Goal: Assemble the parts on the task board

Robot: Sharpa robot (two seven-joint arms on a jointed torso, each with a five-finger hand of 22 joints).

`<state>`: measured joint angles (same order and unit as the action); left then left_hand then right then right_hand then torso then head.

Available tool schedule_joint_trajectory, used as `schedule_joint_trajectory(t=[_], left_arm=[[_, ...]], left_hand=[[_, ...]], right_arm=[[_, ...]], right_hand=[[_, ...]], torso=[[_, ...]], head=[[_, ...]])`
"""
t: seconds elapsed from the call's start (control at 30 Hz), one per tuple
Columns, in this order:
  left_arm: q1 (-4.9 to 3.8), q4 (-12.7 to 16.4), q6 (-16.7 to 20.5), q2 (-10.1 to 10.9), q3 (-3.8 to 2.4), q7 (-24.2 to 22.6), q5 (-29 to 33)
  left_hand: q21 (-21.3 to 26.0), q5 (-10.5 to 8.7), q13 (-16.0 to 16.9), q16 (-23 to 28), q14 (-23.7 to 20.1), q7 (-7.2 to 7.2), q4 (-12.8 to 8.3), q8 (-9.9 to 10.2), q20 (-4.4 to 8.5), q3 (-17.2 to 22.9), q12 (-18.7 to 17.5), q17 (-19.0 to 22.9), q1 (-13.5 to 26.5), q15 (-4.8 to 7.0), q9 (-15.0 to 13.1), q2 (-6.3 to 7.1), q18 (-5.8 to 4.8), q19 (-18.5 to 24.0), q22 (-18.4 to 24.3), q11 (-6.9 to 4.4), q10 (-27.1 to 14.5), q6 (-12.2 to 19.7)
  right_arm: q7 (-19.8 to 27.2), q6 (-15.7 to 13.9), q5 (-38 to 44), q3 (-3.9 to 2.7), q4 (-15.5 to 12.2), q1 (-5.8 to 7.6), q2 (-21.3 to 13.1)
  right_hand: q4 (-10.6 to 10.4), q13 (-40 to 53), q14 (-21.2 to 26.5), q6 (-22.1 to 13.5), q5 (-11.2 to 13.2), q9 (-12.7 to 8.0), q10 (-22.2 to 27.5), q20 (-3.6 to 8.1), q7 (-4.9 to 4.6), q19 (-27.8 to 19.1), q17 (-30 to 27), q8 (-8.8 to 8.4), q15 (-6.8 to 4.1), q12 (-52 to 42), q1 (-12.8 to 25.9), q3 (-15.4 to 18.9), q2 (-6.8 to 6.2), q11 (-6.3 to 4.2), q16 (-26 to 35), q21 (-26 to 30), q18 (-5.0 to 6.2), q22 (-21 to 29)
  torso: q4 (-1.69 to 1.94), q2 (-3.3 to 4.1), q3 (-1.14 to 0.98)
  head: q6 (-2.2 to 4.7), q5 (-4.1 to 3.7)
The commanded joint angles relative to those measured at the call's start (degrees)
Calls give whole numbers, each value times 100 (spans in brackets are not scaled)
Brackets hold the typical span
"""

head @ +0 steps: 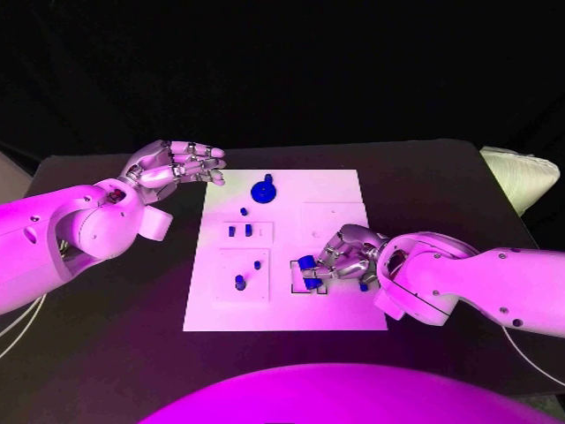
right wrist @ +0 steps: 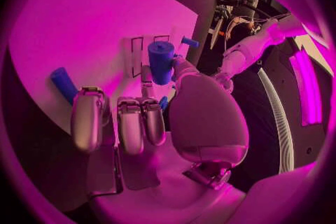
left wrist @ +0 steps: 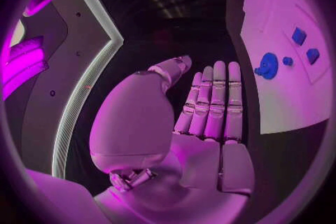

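Under your right hand: blue peg pinched upright over white board. Left hand released, fingers apart, beside board's edge.

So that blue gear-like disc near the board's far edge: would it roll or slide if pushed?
The blue disc looks flat on the task board, so it would probably slide, not roll. It appears rigid and likely light. Its central knob might give fingers a hold. The left hand hovers nearby, holding nothing.
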<state>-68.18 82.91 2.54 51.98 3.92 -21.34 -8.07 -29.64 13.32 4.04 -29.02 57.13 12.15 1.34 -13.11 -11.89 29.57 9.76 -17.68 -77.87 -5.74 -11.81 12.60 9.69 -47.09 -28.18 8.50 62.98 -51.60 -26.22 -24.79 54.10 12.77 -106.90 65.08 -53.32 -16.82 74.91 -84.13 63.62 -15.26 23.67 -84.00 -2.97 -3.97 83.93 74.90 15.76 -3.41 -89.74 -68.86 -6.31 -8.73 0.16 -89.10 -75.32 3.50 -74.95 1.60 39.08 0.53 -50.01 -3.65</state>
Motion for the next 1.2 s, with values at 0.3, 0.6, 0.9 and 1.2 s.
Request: schedule_joint_trajectory(t=[0.3, 0.6, 0.9, 1.2], left_arm=[[0, 24, -55, 9, -4, -35, 41], [0, 26, -62, 15, -4, -22, 43], [0, 22, -71, 16, -3, -8, 44], [0, 16, -76, 17, -3, 2, 44]], left_hand=[[59, -15, 9, 44, 44, 11, 5, -9, 3, -46, -39, -30, -58, 15, 9, 4, 60, -44, 20, 10, 21, -4], [64, -16, 9, 48, 45, 11, 8, -9, 2, -48, -39, -34, -56, 15, 9, 3, 59, -46, 23, 11, 21, -4], [64, -16, 9, 48, 45, 11, 8, -9, 2, -48, -39, -34, -56, 15, 9, 3, 59, -46, 23, 11, 21, -4], [69, -16, 8, 52, 45, 12, 14, -9, 1, -51, -40, -38, -52, 14, 10, 2, 59, -47, 26, 12, 20, -4]], right_arm=[[-28, -3, 187, 1, 54, -14, 106], [6, 117, 147, 1, 47, -29, 162], [-5, 135, 139, 1, 44, -31, 147], [10, 101, 114, 1, 5, -35, 127]], right_hand=[[3, 1509, -545, 21, 35, -5, -600, 57, 3, 262, 1316, 32, -43, -26, 111, 31, 35, -48, -36, -32, -97, -1172], [7, 1509, -545, 20, 62, -6, -600, 60, 6, 257, 1313, 36, -46, -26, 143, 50, 25, -50, -36, -15, -94, -1168], [11, 1509, -544, 20, 77, -6, -600, 62, 9, 256, 1310, 40, -48, -26, 145, 45, 41, -53, -35, -12, -94, -1167], [29, 1509, -546, 9, 20, -10, -600, 70, 16, 258, 1317, 45, -55, -26, 80, -5, 83, -61, -36, -26, -96, -1170]], torso=[[0, -3, 2], [0, -4, 2], [-3, -5, 2], [-3, -3, 1]], head=[[1, -1], [1, 11], [1, 20], [1, 21]])
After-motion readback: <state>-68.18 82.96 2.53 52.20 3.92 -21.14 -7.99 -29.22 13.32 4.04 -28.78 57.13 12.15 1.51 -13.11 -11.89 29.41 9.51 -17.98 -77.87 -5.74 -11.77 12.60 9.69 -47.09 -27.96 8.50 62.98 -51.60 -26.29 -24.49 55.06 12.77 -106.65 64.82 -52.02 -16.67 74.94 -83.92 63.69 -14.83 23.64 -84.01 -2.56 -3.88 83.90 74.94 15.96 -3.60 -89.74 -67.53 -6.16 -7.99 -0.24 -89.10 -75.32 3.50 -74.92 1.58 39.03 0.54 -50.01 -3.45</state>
